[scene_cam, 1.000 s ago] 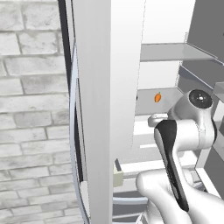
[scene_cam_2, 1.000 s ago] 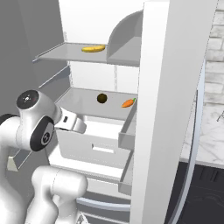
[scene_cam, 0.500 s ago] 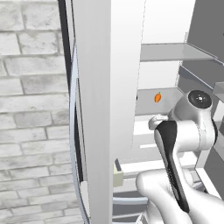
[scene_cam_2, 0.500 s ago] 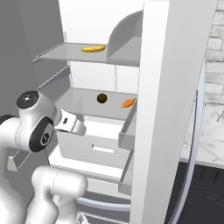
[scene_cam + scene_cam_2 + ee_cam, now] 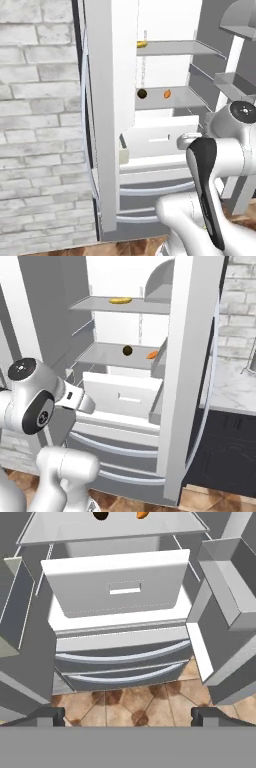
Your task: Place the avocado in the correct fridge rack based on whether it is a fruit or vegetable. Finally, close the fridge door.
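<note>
Fingers point(image 5: 128, 716) wide apart, holding nothing, aimed low at the drawer front point(image 5: 116, 587). Avocado point(image 5: 101, 515) sits far off at 12 o'clock on the fridge rack point(image 5: 60, 532), just beside the orange item point(image 5: 142, 515). Door left to shut.

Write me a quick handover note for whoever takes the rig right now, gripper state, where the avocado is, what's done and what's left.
Gripper: open, holding nothing, pointing down at the drawer front and the floor below it.
Avocado: on the fridge rack, left of the small orange item and apart from it. The banana lies on the shelf above.
Done: avocado is placed on that rack.
Left: close the fridge door, which stands wide open. I'd judge the arm should swing toward the door next.
</note>
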